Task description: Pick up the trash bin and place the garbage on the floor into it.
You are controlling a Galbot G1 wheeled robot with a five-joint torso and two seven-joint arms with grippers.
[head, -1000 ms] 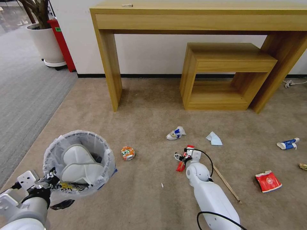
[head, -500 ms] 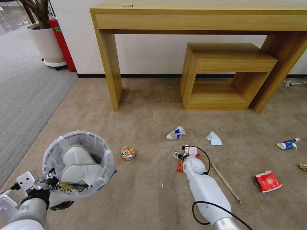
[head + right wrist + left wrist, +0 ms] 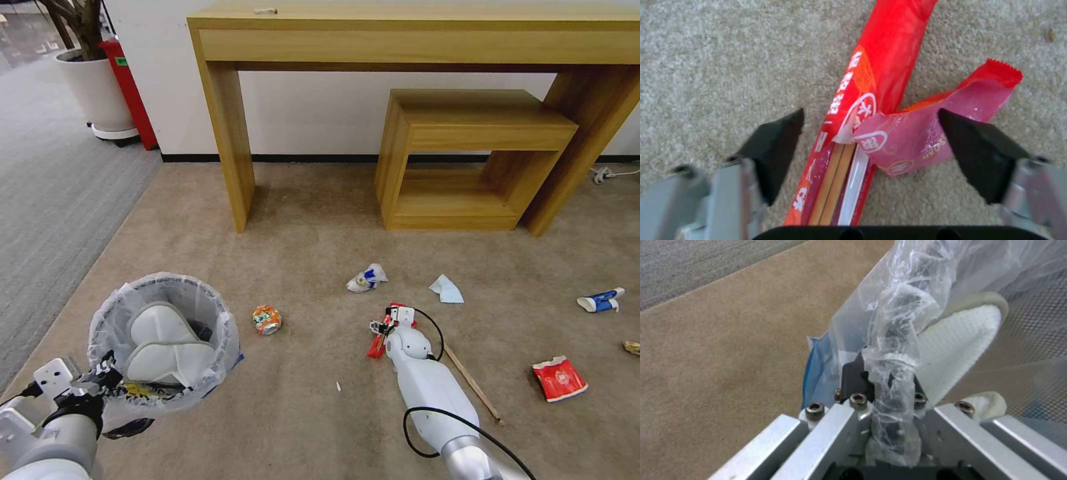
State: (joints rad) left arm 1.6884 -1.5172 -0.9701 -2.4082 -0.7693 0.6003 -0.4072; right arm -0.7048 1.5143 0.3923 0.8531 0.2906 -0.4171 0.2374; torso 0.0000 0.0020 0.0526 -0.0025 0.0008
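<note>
The trash bin (image 3: 160,340) hangs off the floor (image 3: 307,413) near the beige carpet's left edge, its rim clenched by the left gripper (image 3: 107,381), two white slippers (image 3: 163,341) already inside. The right gripper (image 3: 871,150), spread wide, straddles a red chopstick wrapper (image 3: 871,100); can (image 3: 267,319), cups and wrappers remain.

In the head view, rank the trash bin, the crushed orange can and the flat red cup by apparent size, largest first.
1. trash bin, clearly largest, though nearest the camera, held by the left pincer.
2. flat red cup.
3. crushed orange can, somewhat smaller than the cup; they lie at similar depth.
</note>
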